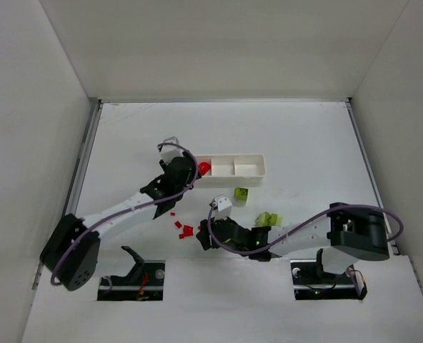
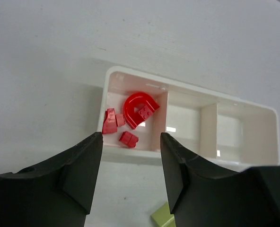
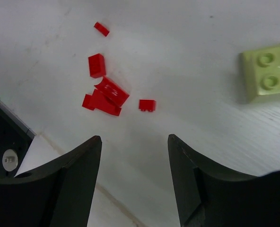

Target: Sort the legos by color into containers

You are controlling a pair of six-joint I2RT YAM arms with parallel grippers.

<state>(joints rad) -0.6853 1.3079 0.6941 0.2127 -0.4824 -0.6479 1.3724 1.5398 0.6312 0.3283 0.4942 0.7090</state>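
So both my arms are out over the table [image 1: 304,136], and I'm using the white tray [image 1: 263,166] as the reference for everything. My left gripper [image 1: 195,171] hangs right over the tray's left-end compartment with its fingers partly open, not clamped on anything. Through the left wrist cam I'm looking down between them at that compartment [image 2: 112,75]. There's a red arch piece [image 2: 133,106] leaning toward the divider wall, plus a few small red bricks [image 2: 112,121] along the near-left corner and one more [image 2: 128,139] by the near wall. My right gripper [image 1: 203,238] is well off the tray, on its near side and in line with the left-end compartment. Its jaws are apart too, holding nothing. From the right wrist cam it sits just short of a loose bunch of red legos [image 3: 107,97] lying on the table, a few stacked on each other, with a single one [image 3: 147,105] just beside them and two more strays [image 3: 97,65] a little further out. A chunky yellow-green brick [image 1: 241,194] lies just in front of the tray's middle, studs up, not touching it. A small clump of yellow-green pieces [image 1: 269,218] lies further toward me from the tray's right end, close to my right arm.
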